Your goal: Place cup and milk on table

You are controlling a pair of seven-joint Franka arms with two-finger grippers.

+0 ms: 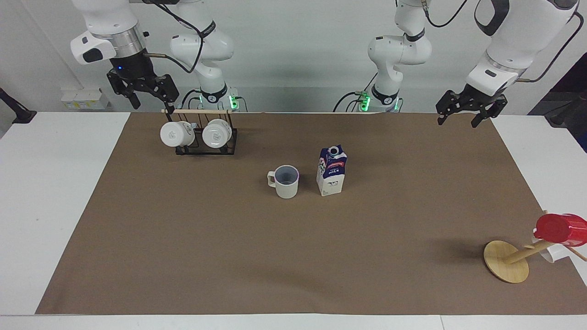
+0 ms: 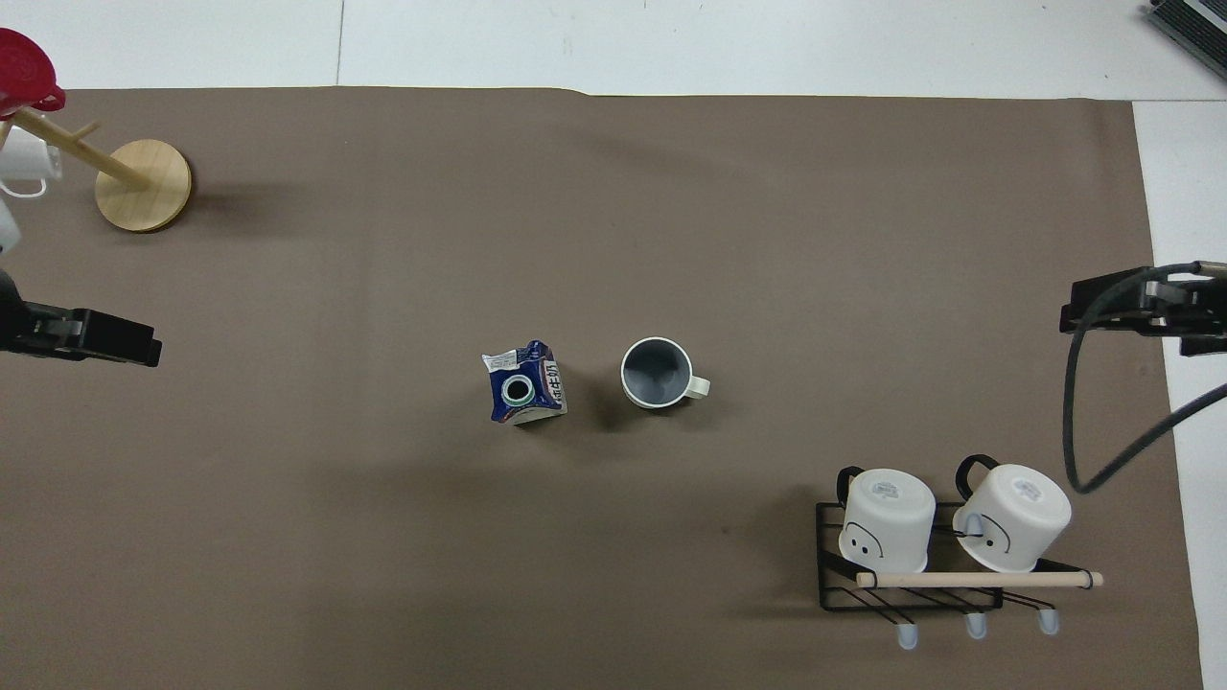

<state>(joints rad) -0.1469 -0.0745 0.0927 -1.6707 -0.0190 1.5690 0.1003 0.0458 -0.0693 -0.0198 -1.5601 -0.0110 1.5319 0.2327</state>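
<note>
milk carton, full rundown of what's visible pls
The milk is a small gable-top carton, cardboard by its look: dark blue upper part with a red band, white lower part, and a round cap on the sloped top. It stands upright on the brown mat near the table's middle, beside the cup toward the left arm's end, with a gap between them. It is slightly taller than the cup. Neither gripper touches it; only the mat does.
</note>
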